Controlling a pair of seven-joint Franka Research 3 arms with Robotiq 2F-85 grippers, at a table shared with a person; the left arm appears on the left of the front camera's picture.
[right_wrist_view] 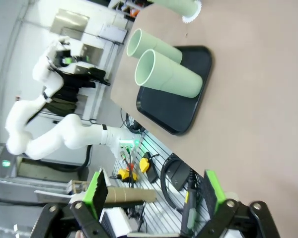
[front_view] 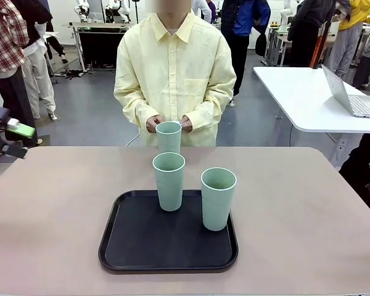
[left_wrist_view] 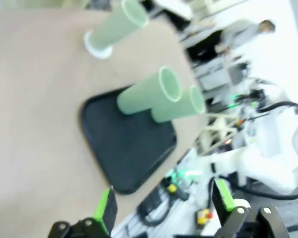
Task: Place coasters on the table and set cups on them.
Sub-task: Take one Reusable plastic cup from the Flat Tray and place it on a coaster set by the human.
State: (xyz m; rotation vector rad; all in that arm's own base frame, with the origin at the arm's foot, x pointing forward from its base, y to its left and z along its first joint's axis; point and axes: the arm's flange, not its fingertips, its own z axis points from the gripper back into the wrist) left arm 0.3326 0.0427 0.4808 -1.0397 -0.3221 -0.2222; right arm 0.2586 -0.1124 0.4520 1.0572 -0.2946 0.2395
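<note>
Looking across the worktop [front_view: 49, 209], I have both arms well back from the work. The left jaws hang off its left edge and the right jaws off its right edge, each spread wide with nothing between the green pads [left_wrist_view: 103, 208]. The far cup [front_view: 168, 135] stands at the far edge, just in front of the person's hands [front_view: 155, 123]. The other two cups stand upright on the black tray [front_view: 129, 246] in the near middle. The right tray cup [front_view: 218, 200] lies to the left of my right jaws and is clearly nearer that arm. The left tray cup [front_view: 169, 182] stands about on the centre line, perhaps a touch to the left, so I would give it to the left arm. Each cup's long axis runs straight up. I judge the move calls for a level sideways approach, the jaws closing across the wall above the narrower base. My wrist cameras show the lacy white coaster [left_wrist_view: 100, 51] poking out under the far cup, while from the front the left tray cup hides that base. The front camera shows the hands close together, holding something small and pale that I cannot make out. I see no bare coaster on the worktop, so I would hold off lifting.
</note>
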